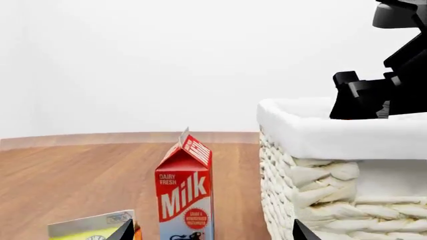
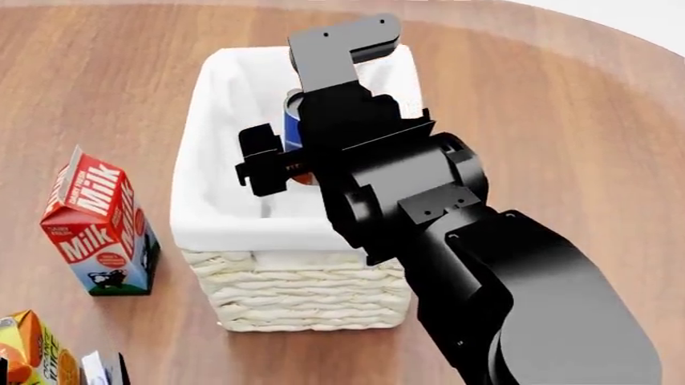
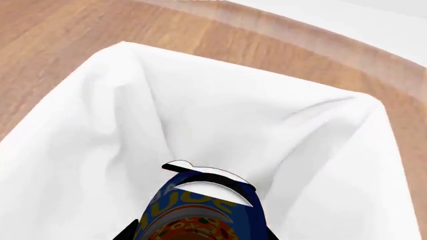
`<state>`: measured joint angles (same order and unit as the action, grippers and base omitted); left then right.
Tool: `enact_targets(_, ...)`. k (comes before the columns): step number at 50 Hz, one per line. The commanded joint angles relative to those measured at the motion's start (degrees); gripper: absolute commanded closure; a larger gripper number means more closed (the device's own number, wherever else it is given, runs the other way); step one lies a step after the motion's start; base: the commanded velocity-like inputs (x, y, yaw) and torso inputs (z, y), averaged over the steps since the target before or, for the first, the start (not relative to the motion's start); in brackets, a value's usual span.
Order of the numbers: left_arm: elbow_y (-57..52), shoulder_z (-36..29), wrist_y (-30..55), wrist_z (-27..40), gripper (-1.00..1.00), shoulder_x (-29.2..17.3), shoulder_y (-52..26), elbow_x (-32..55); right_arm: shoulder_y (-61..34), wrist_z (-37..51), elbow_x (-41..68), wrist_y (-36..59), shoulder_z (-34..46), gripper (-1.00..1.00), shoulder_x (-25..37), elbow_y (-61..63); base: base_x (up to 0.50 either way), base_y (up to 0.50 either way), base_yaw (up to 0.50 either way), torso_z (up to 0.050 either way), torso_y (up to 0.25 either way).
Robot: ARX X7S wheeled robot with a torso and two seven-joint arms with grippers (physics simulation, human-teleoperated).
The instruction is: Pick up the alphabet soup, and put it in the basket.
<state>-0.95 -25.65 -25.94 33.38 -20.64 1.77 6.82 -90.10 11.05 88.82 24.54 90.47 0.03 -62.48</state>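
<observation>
The alphabet soup (image 3: 197,210) is a blue-labelled can held in my right gripper (image 3: 200,235), whose jaws press its two sides. In the head view the can (image 2: 292,128) shows as a blue sliver behind the right arm, over the basket's inside. The basket (image 2: 230,192) is a tall cream wicker box with white cloth lining; its lining fills the right wrist view (image 3: 267,125), and its side shows in the left wrist view (image 1: 320,195). My left gripper (image 1: 208,231) is open and empty, low by the table, in front of the milk carton and the basket.
A red and white milk carton (image 2: 96,224) stands left of the basket, also in the left wrist view (image 1: 185,192). An orange carton (image 2: 27,349) and another box sit at the table's front left. My right arm (image 2: 450,241) hangs over the basket's right half.
</observation>
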Motion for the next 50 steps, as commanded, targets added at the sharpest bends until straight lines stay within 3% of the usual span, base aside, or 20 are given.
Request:
enact_targets(1,0.2,-0.2,-0.5,-0.3,-1.0,-0.1,-0.1,0.4,-0.6,0.6,-3.1,-0.8,-0.9,1.0,0.0,0.5,0.0,0.0,0.0,0.0,-0.088)
enact_targets(3,0.2,-0.1,-0.5,-0.1,-1.0,-0.1,-0.1,0.3,-0.7,1.1,-3.3,-0.3,-0.8,1.0,0.0,0.7,0.0,0.0,0.0,0.0,-0.074)
enact_targets(4,0.3,-0.2,-0.8,-0.4,-1.0,-0.2,-0.1,0.7,-0.8,1.6,-3.3,0.4,-0.7,-1.0,0.0,0.9,0.0,0.0,0.0,0.0,-0.041)
enact_targets(29,0.3,-0.5,-1.1,-0.6,-1.0,-0.4,-0.1,1.2,-3.5,0.7,-3.5,0.3,-1.3,-1.0,0.1,1.4,0.0,0.0,0.0,0.0,0.0)
enact_targets(39,0.2,-0.7,-0.8,-0.4,-1.0,-0.4,-0.2,1.0,-8.4,13.3,-0.4,3.0,-4.4,-1.0,13.1,24.3,0.0,0.0,0.0,0.0,0.0)
enact_targets(50,1.0,-0.9,-0.9,-0.6,-1.0,-0.3,-0.7,1.1,-10.0,19.6,0.7,3.4,-6.1,-1.0,23.2,38.5,0.0,0.0,0.0,0.0,0.0)
